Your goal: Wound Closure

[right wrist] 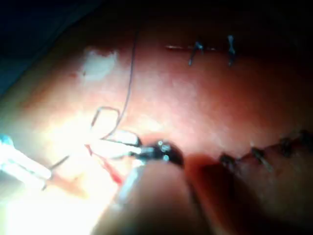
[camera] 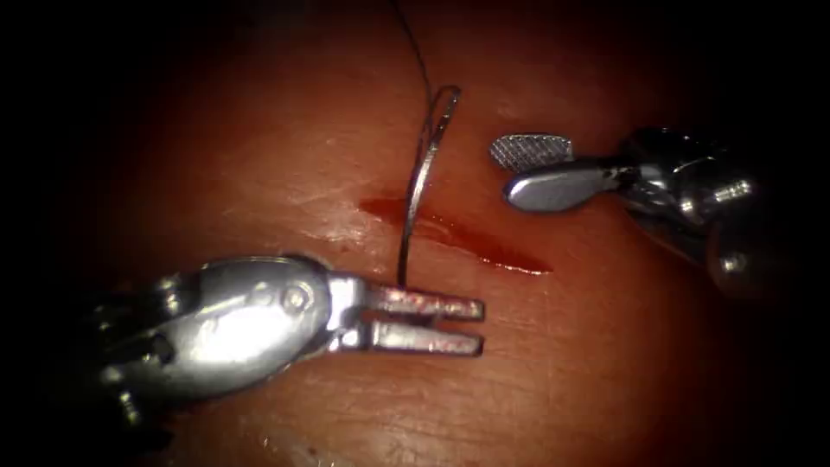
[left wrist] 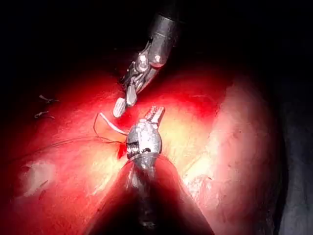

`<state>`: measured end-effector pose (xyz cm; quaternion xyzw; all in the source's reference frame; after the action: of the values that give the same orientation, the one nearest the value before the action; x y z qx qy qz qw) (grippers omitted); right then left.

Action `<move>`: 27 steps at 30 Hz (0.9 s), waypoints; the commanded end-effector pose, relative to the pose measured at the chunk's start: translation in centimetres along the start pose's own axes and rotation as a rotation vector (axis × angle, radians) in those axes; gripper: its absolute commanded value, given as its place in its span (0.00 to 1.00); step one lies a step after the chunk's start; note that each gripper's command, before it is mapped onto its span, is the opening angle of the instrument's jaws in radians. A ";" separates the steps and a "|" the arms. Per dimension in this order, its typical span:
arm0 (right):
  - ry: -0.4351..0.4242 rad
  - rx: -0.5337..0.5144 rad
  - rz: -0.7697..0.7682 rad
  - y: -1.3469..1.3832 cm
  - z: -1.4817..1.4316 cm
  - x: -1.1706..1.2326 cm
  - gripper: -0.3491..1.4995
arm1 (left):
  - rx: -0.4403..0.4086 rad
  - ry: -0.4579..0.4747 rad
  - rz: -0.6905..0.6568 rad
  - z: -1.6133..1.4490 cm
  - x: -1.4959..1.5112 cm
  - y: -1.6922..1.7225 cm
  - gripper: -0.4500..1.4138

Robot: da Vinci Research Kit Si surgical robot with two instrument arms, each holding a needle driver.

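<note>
Steel needle (camera: 421, 186) stands nearly upright across the red cut (camera: 458, 235) in the tissue (camera: 285, 164), eye end up with dark thread (camera: 413, 43) trailing off. Its lower end sits in the left pincer (camera: 432, 320), jaws slightly parted, so I can't tell if it's gripped. Right pincer (camera: 536, 169) gapes empty just right of the eye.

Polished, glossy metal is seen on both tools (camera: 428, 322) (camera: 540, 169); a cross-hatched face is shown on one right jaw. The tissue (camera: 605, 363) looks moist, glossy, finely creased. The needle (camera: 424, 177) appears smooth steel.
</note>
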<state>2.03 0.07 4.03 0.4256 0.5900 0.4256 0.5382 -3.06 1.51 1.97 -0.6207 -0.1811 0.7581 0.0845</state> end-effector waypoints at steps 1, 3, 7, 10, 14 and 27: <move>-0.004 0.004 -0.001 0.02 0.06 0.00 0.51 | -0.008 0.001 0.004 0.04 -0.04 -0.04 0.00; -0.005 0.001 -0.001 0.03 0.06 0.00 0.51 | -0.007 0.007 0.007 -0.01 -0.08 -0.06 0.00; -0.002 -0.004 -0.003 0.07 0.13 0.01 0.51 | -0.004 0.017 0.010 -0.08 -0.11 -0.02 0.00; -0.003 -0.003 -0.003 0.05 0.14 -0.01 0.51 | -0.002 0.018 0.008 -0.09 -0.08 0.00 0.00; -0.008 -0.006 -0.004 0.05 0.13 -0.03 0.50 | 0.002 0.021 0.012 -0.12 -0.06 0.00 0.00; -0.014 0.000 -0.003 -0.01 0.06 -0.06 0.50 | 0.012 0.019 0.019 -0.16 -0.09 -0.05 0.00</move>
<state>2.03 -0.01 3.97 0.4275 0.5857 0.4233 0.5431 -2.83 1.53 1.99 -0.6289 -0.1704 0.7540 0.0833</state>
